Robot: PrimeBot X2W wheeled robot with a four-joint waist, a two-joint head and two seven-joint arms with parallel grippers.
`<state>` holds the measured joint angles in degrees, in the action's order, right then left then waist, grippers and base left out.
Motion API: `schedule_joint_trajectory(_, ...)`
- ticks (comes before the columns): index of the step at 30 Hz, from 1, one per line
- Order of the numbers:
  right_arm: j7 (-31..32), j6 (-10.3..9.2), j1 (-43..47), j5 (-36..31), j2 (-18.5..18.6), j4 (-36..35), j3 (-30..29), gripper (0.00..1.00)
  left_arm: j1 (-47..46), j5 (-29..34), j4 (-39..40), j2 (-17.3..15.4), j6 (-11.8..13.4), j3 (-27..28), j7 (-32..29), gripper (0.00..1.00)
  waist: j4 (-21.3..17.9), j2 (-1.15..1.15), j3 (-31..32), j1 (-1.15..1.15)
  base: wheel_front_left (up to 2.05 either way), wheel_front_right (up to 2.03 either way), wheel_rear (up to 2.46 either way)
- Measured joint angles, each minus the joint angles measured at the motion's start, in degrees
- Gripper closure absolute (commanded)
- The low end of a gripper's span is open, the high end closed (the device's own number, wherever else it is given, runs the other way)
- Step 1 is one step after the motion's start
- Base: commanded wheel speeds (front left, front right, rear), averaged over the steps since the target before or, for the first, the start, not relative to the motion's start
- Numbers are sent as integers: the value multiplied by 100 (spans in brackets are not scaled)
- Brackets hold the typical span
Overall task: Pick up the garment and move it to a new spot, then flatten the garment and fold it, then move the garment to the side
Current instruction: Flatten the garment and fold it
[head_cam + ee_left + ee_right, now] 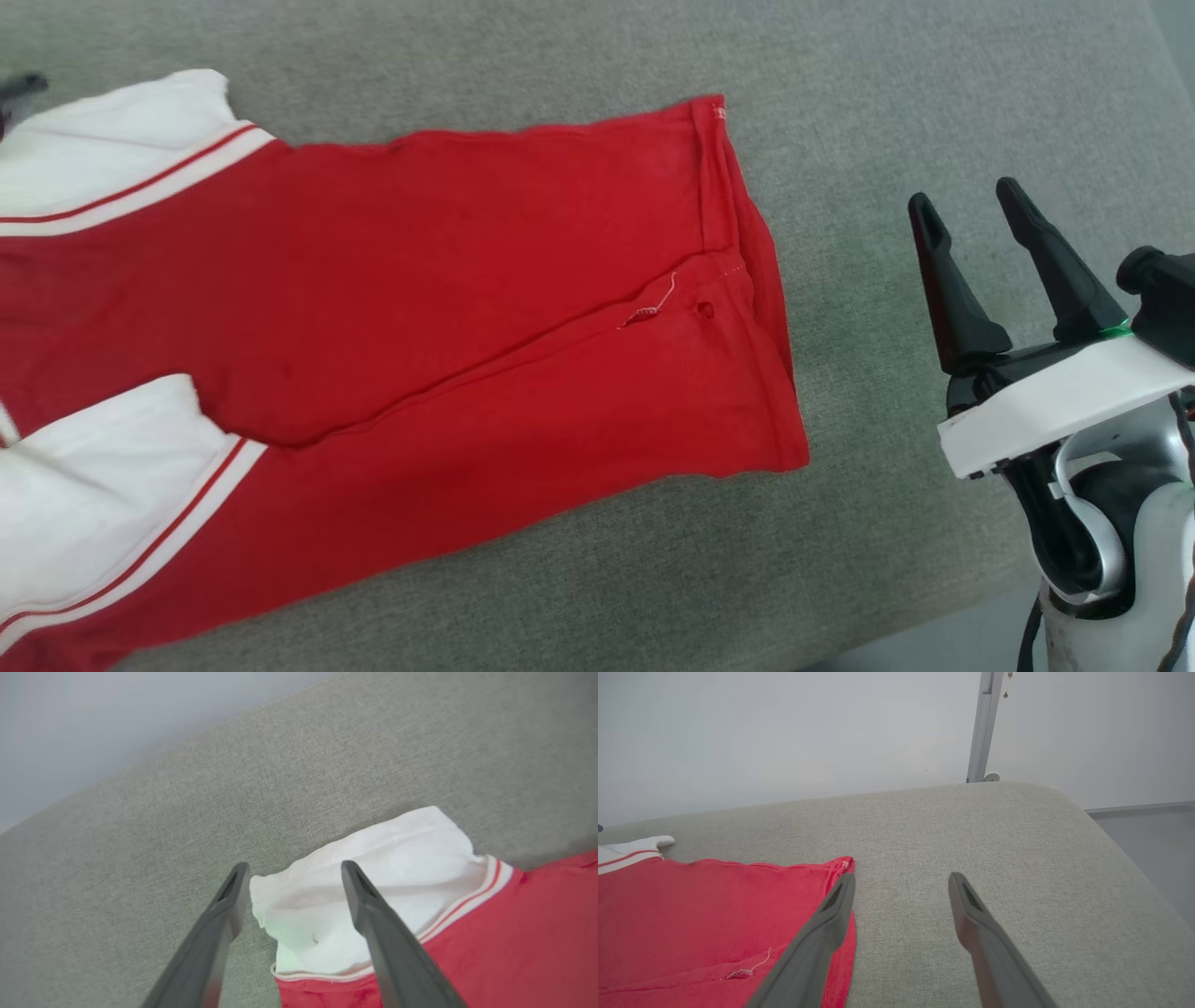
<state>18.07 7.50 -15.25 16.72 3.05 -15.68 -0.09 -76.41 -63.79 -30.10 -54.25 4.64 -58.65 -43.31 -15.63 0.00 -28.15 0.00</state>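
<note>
The garment [392, 308], a red shirt with white sleeves and red-striped trim, lies folded lengthwise on the grey cushion [579, 579]; its hem end points right. My right gripper [966, 201] hovers open to the right of the hem, off the cloth. In the right wrist view its fingers [896, 879] straddle bare cushion beside the garment's red edge [714, 924]. In the left wrist view my left gripper [292, 868] is open above a white sleeve [373, 891] of the garment, nothing between its fingers.
The grey cushion's rounded right edge [1134, 868] drops to the floor. A pale wall and a vertical metal post [983, 728] stand behind the cushion. Bare cushion [934, 93] extends right of and beyond the garment.
</note>
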Motion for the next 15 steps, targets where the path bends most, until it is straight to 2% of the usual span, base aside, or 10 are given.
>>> schedule_joint_trajectory(8,127,0,3,31,-8,-54,115,0,-44,18,-733,131,-21,-194,-463,0,-91,0,-171,0,0,0,0)
schedule_joint_trajectory(15,398,0,-18,29,-10,-171,232,0,-69,-114,-1092,215,33,-122,-559,0,-86,0,-257,0,0,0,0)
